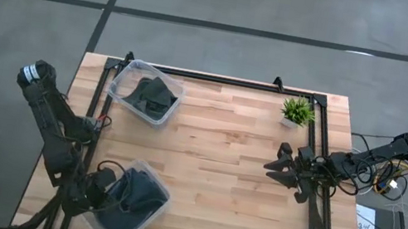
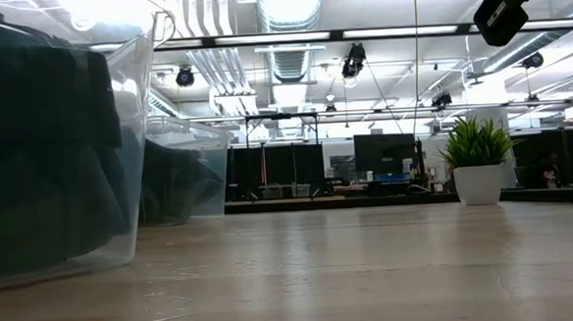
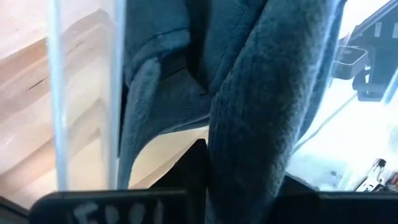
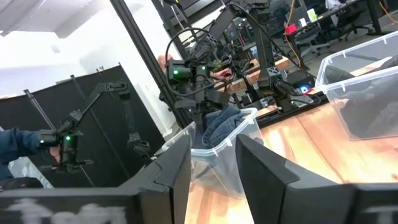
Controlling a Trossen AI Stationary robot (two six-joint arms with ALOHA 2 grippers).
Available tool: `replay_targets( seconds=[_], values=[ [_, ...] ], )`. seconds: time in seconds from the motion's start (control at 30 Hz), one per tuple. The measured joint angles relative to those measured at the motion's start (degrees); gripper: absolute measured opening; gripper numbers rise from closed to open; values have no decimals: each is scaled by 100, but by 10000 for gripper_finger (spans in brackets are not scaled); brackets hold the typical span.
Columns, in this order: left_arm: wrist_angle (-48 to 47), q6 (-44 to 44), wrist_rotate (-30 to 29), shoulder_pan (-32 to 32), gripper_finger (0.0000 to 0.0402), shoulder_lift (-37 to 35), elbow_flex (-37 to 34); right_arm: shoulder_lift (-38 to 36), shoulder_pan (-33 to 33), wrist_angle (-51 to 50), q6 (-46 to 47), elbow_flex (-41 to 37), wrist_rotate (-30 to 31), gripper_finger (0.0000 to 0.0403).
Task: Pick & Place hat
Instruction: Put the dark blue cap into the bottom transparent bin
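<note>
A dark grey fleece hat (image 1: 140, 202) lies in a clear plastic bin (image 1: 160, 188) at the table's near left corner. My left gripper (image 1: 111, 191) reaches down into that bin and is shut on the hat (image 3: 261, 118). A second clear bin (image 1: 119, 83) at the far left holds another dark hat (image 1: 150, 95), which rests on the bin's floor. My right gripper (image 1: 272, 167) hovers open above the table's right side, pointing toward the left, with nothing between its fingers (image 4: 214, 149). My left gripper pinches a thick fold of the hat's fleece (image 3: 249, 168) between its two fingers, coming slanting down from the table's left side. The fold rises bunched above the bin's rim (image 4: 219, 124); the rest of the hat stays inside the bin.
A small potted plant (image 1: 296, 111) stands at the far right. A black frame rail (image 1: 218, 79) runs along the far edge and down both sides. Bare wood (image 1: 221, 160) lies between the bins and my right gripper. A person's arm (image 4: 18, 143) shows beyond the table.
</note>
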Motion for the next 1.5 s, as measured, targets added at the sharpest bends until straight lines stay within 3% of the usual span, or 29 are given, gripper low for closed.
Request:
replay_targets(
  seconds=[0.2,0.53,0.7,1.03,1.17,1.27,1.4,1.5],
  values=[
    [61,149,-132,0,74,-4,79,0,0,-2,-2,0,0,120],
    [100,501,-443,0,156,-11,200,0,0,-4,-17,0,0,130],
    [-171,366,-472,9,177,-13,260,0,0,-4,-13,0,0,123],
    [-1764,595,-1657,12,179,-11,1453,0,0,-2,0,0,0,123],
    [-1812,1026,-2235,205,179,41,1658,0,0,-2,0,0,0,128],
    [-1763,1211,-2203,405,179,143,1622,0,0,-2,-2,0,0,130],
    [-1758,1480,-1511,751,179,426,1473,0,0,-2,-2,0,0,127],
    [-1847,1678,-1360,910,179,569,1376,0,0,-2,0,0,0,122]
  ],
)
